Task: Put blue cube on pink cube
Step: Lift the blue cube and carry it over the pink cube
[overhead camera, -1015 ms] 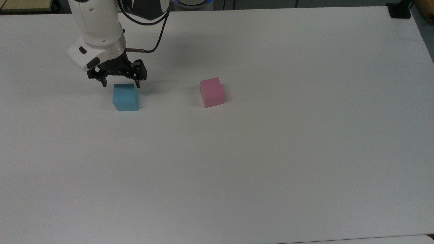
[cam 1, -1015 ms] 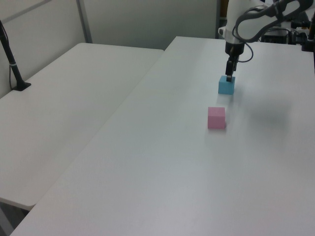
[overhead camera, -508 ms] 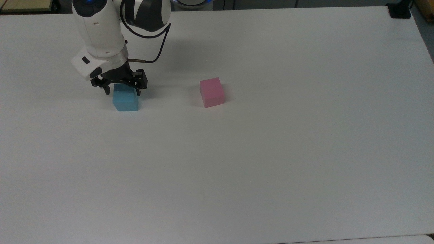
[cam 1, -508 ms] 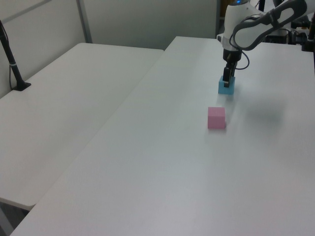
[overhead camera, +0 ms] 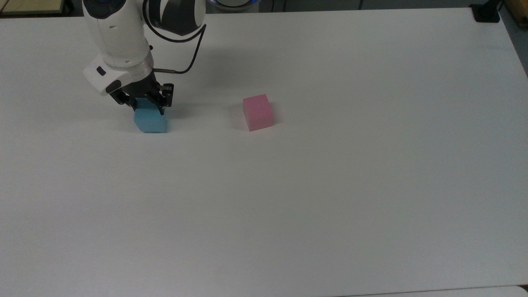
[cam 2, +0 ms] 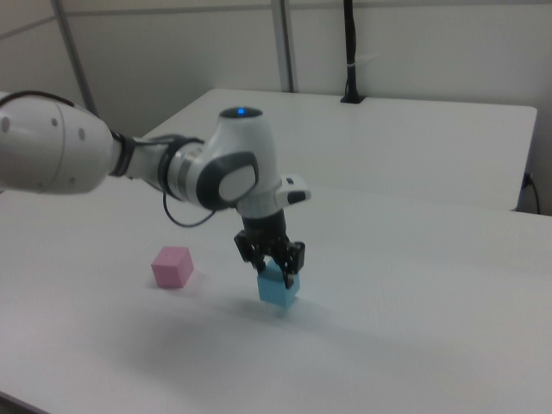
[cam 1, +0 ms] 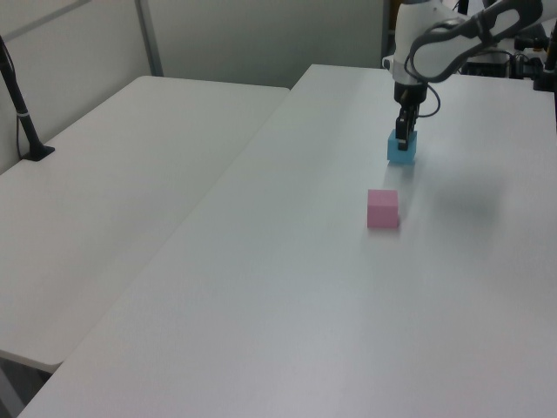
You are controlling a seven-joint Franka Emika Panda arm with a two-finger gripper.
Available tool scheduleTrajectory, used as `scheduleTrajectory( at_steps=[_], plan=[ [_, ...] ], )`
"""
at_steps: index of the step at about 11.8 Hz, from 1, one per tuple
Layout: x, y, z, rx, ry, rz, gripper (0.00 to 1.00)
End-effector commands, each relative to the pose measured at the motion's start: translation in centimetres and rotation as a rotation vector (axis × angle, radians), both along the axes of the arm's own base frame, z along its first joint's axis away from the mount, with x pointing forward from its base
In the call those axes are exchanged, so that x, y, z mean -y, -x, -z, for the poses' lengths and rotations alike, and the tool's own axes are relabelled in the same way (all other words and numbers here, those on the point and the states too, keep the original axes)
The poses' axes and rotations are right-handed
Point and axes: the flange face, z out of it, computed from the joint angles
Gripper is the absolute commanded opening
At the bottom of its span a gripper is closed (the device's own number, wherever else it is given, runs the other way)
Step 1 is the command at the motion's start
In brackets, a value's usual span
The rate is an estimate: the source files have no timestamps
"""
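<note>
On the counter, toward the top view's left, the blue cube sits with the gripper down over it — the fingers are closed narrow against its opposite side faces, holding it. In the right view it looks tilted, perhaps just lifting off. It looks like matte foam: light, a little soft, not slippery, so a mid-height pinch on flat faces should do. The pink cube stands well apart, toward the top view's right, its top bare. No containers are here.
</note>
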Motion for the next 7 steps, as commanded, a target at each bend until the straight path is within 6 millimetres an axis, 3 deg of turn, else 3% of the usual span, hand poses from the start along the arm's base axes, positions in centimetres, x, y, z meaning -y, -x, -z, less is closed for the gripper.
scheduleTrajectory(
  at_steps=[1,3,7],
  plan=[
    [-1.0,1.2,-8.8,-0.020,-0.022,0.011,0.40],
    [-3.3,2.1,-12.1,-0.014,-0.029,-0.014,0.40],
    [-10.7,3.5,-17.1,0.007,-0.032,-0.122,0.40]
  ],
)
